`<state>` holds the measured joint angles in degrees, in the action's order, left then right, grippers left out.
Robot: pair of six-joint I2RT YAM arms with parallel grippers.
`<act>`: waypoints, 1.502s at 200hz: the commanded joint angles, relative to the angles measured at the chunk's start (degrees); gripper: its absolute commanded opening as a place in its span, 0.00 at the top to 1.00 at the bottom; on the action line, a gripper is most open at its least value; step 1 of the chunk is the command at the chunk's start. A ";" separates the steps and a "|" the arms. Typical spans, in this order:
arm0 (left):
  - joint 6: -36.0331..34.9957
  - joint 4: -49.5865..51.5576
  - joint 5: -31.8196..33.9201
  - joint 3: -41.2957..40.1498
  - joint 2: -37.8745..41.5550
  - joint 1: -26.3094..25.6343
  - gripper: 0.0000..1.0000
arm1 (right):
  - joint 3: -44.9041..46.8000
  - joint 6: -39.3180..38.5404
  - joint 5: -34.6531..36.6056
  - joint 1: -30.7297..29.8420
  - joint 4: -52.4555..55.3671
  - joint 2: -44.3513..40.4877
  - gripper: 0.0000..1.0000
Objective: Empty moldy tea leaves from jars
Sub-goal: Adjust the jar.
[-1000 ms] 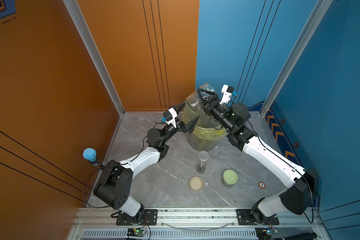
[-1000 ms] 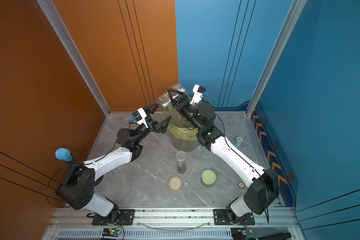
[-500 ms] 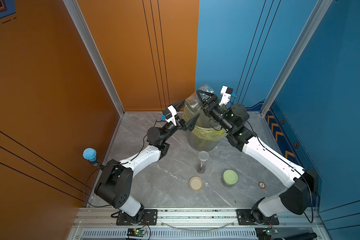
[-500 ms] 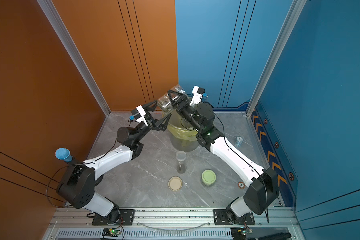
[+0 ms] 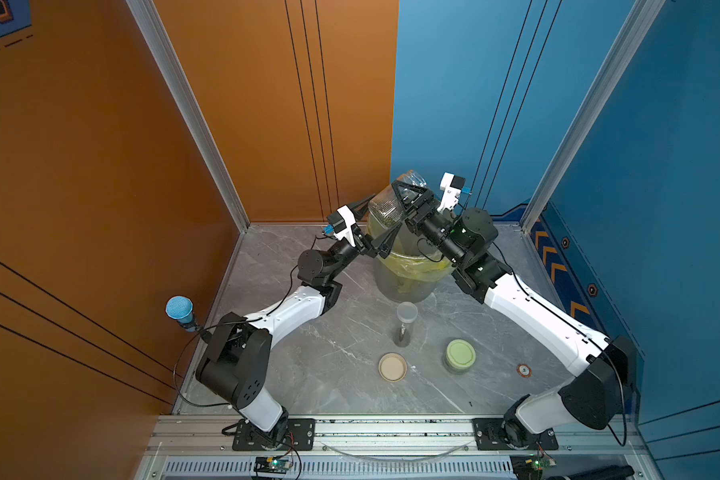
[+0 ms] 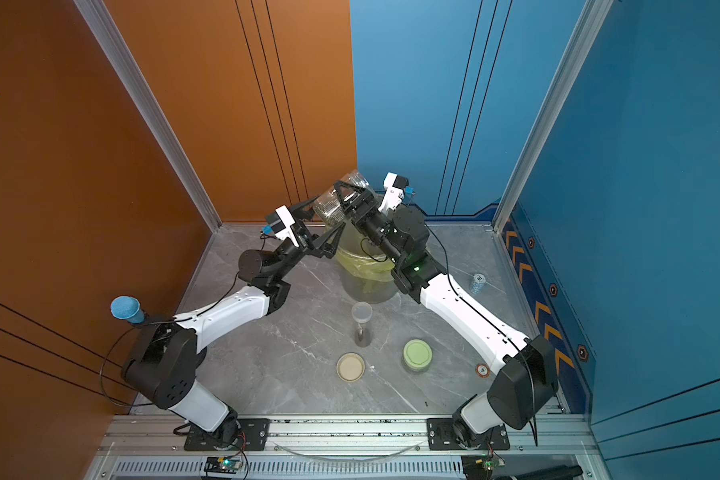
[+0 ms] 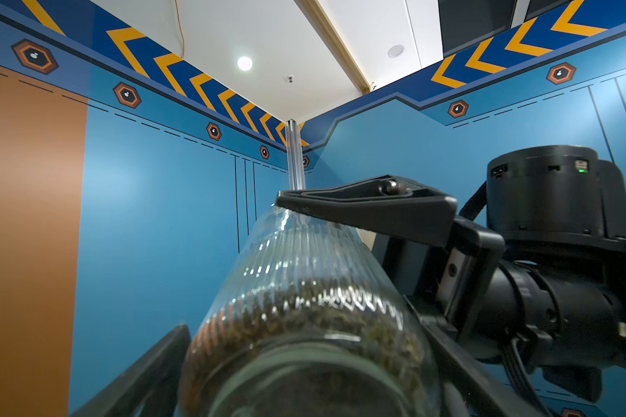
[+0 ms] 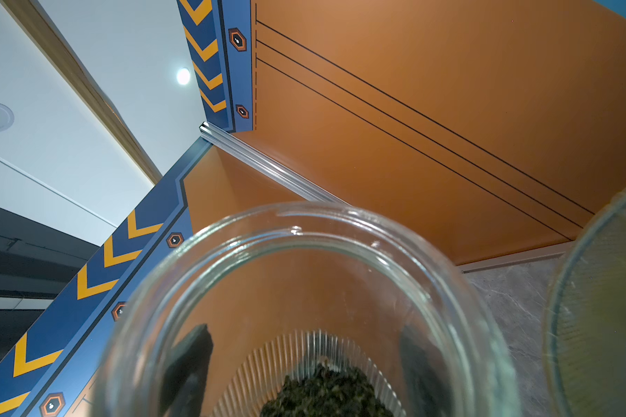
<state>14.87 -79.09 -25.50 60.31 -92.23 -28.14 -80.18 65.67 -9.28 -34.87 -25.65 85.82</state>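
1. Left wrist view: tea leaves [image 7: 304, 326] lie inside the tilted ribbed jar [image 7: 297, 267], near its base
2. Right gripper [image 5: 398, 196] clamps that jar above the bin [image 5: 404, 284]
3. Left gripper [image 5: 382, 217] gapes wide beside it

The right gripper [image 6: 347, 194] clasps the wide jar [image 6: 328, 206], which is tilted above the yellow-bagged bin [image 6: 368, 289] at the floor's twelve o'clock. The left gripper [image 6: 319, 222], jaws spread wide, sits at the jar's eight o'clock. At the bin's six o'clock stands the tall jar [image 6: 361, 322]. The beige lid [image 6: 351, 367] lies at its six o'clock, and the green-lidded short jar [image 6: 417, 355] at its four.
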 commanded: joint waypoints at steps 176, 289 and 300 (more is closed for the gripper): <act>0.51 -1.64 -0.04 -7.08 4.94 3.17 0.53 | 1.93 -0.28 -2.24 -0.45 -5.11 0.12 0.19; 3.31 -1.57 -2.03 -7.38 4.05 4.03 0.08 | 2.12 1.98 -2.52 -0.37 -6.42 1.06 0.71; 3.49 -1.56 -2.23 -7.42 3.82 4.10 0.04 | 2.12 1.96 -2.41 -0.37 -6.45 0.93 0.71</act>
<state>17.37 -79.09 -26.39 52.62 -88.49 -25.19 -77.80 66.59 -12.03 -35.66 -25.78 87.39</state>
